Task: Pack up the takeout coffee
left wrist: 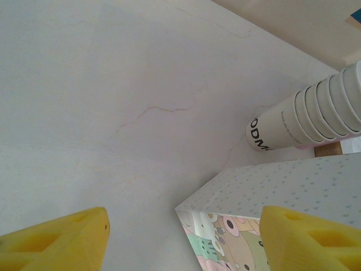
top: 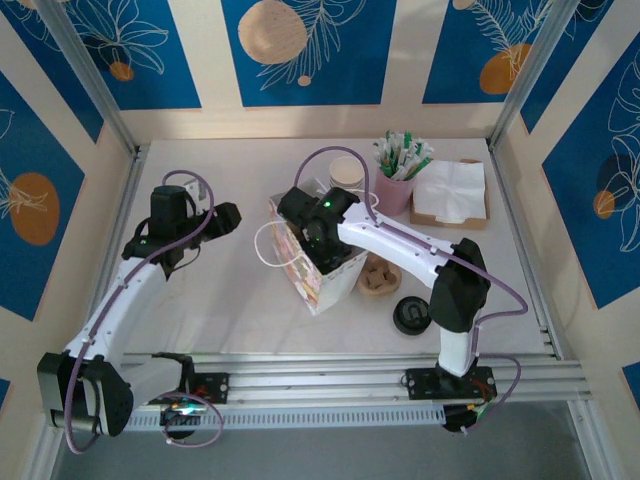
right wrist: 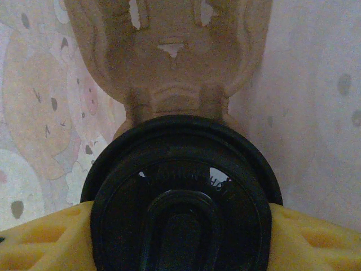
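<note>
The takeout coffee [right wrist: 180, 197] shows from above as a round black lid. My right gripper [right wrist: 180, 240] is shut on it, a yellow finger [right wrist: 45, 240] pressing each side of it. It hangs inside the patterned gift bag [top: 318, 275], over a brown moulded pulp carrier [right wrist: 169, 62] at the bag's bottom. From overhead, my right gripper [top: 326, 238] reaches down into the bag's open top. My left gripper [top: 226, 218] stands open to the left of the bag, nothing between its yellow fingers [left wrist: 56, 243], with the bag's corner [left wrist: 271, 186] just ahead of it.
A loose black lid [top: 411, 315] and a brown pulp holder [top: 379, 275] lie right of the bag. Behind it are a stack of cream cups [top: 347, 172], a pink cup of sachets [top: 398, 185] and a napkin tray [top: 450, 192]. The cup stack [left wrist: 304, 116] lies beyond the bag.
</note>
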Controlling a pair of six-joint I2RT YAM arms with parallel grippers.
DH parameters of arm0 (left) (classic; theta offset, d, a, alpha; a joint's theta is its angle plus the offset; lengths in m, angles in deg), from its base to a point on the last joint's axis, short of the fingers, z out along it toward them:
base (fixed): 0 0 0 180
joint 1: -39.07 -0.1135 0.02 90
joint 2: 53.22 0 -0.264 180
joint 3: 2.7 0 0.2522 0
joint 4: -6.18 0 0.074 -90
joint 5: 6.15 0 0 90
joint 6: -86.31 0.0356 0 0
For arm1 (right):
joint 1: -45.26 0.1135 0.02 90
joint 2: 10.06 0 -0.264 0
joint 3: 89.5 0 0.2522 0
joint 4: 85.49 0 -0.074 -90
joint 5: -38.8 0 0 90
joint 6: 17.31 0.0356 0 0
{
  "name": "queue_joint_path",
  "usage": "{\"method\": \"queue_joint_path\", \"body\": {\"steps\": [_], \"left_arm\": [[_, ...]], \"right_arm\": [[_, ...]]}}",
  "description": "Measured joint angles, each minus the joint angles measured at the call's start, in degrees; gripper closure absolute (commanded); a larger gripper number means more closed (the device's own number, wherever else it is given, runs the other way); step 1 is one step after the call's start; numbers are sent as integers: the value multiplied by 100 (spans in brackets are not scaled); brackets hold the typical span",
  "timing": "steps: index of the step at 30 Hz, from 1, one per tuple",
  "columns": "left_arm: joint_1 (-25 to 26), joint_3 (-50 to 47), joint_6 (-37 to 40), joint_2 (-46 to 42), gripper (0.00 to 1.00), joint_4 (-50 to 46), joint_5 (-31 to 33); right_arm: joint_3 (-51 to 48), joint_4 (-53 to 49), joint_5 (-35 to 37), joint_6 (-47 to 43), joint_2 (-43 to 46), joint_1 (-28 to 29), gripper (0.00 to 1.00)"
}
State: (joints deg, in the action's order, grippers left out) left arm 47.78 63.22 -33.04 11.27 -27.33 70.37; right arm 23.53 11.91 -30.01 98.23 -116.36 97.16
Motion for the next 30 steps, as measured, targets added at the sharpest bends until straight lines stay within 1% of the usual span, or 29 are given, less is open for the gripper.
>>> {"method": "queue_joint_path", "body": {"steps": [9, 15, 30], "left_arm": [[0, 0, 61, 0, 29, 0, 0], [0, 0, 87, 0, 29, 0, -2], [0, 0, 103, 22, 28, 0, -4]], "right_arm": [[15, 273, 214, -50, 341, 4, 43], [15, 369, 278, -66, 192, 4, 43], [-7, 396, 291, -66, 186, 7, 43]]}}
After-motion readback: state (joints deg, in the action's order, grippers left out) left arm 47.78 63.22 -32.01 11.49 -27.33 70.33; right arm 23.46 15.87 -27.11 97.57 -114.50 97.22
